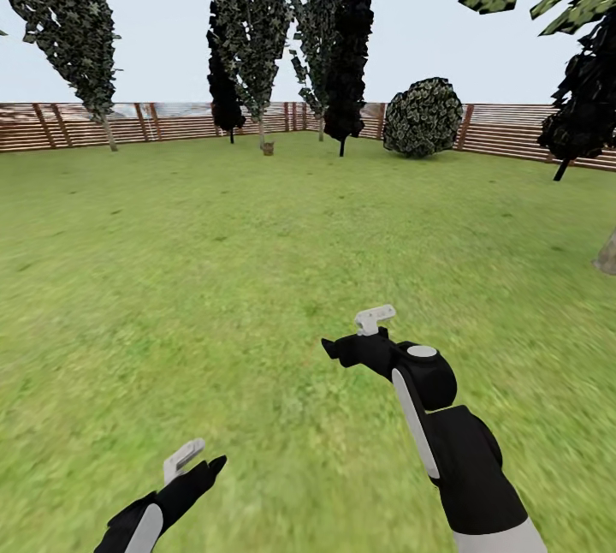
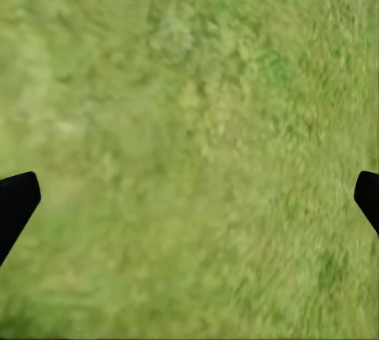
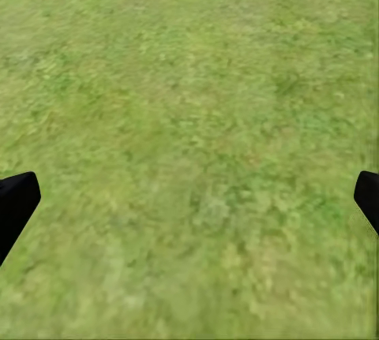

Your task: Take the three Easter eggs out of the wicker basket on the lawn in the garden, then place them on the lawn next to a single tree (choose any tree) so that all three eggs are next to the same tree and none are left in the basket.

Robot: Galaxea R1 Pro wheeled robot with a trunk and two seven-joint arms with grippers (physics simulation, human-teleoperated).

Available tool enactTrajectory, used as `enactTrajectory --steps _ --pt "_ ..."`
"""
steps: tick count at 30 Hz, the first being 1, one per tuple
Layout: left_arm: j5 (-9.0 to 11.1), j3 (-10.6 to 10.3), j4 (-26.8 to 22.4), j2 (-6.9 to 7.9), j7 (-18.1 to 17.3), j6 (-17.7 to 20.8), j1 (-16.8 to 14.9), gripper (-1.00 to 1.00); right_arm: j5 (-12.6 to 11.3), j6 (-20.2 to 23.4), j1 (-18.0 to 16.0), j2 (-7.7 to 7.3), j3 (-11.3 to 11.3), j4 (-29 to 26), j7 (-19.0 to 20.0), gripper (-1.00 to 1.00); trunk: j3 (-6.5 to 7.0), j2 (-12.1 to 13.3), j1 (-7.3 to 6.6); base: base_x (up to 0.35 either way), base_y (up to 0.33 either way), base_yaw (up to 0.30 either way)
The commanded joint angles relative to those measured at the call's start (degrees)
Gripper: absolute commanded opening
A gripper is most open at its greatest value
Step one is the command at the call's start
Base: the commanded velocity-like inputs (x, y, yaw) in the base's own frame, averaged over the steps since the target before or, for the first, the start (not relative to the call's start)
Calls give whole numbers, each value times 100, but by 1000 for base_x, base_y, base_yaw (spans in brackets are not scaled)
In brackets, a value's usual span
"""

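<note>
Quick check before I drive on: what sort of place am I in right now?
A fenced garden, by the look of it: open lawn, a brown slat fence along the far edge, and tall trees with a round bush in front of it.

An outdoor garden is shown, rendered by a simulator. A wide lawn (image 1: 257, 279) of mottled green grass is enclosed by a brown wooden slat fence (image 1: 77, 125). Tall leafy trees (image 1: 248, 22) are seen just in front of the fence, a rounded bush (image 1: 423, 118) is placed beside it, and pale sky is seen above it.
</note>
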Motion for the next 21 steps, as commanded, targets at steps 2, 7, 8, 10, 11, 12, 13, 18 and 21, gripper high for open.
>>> enactTrajectory --steps 2,7,8,10,11,12,13,18,21 --pt "37 17 -6 -2 -15 44 -4 100 30 28 -6 1 -1 -5 27 100 -12 -12 7 334 -118 0" --pt "37 17 -6 -2 -18 43 -4 100 30 29 -6 3 -1 -5 27 100 -12 -12 7 334 -118 11" --pt "37 17 -6 -2 -19 44 -4 100 30 30 -6 3 -1 -5 27 100 -12 -12 7 334 -117 70" --pt "37 17 -6 -1 -33 40 -4 100 30 30 -6 2 -1 -5 27 100 -12 -12 7 334 -112 142" --pt "37 17 -6 -1 -38 41 -4 100 30 30 -6 2 -1 -5 27 100 -12 -12 7 334 -108 172" --pt "37 17 -6 -1 -42 40 -4 100 30 30 -6 2 -1 -5 27 100 -12 -12 7 334 -106 186" --pt "37 17 -6 0 -51 40 -4 100 30 30 -6 2 -1 -5 27 100 -12 -12 7 334 -99 208" --pt "39 17 -6 -1 -64 37 -4 100 30 30 -6 2 -1 -5 27 100 -12 -12 7 334 -91 229" --pt "40 17 -6 -1 -66 37 -4 100 30 30 -6 1 -1 -5 27 100 -12 -12 7 334 -86 241"
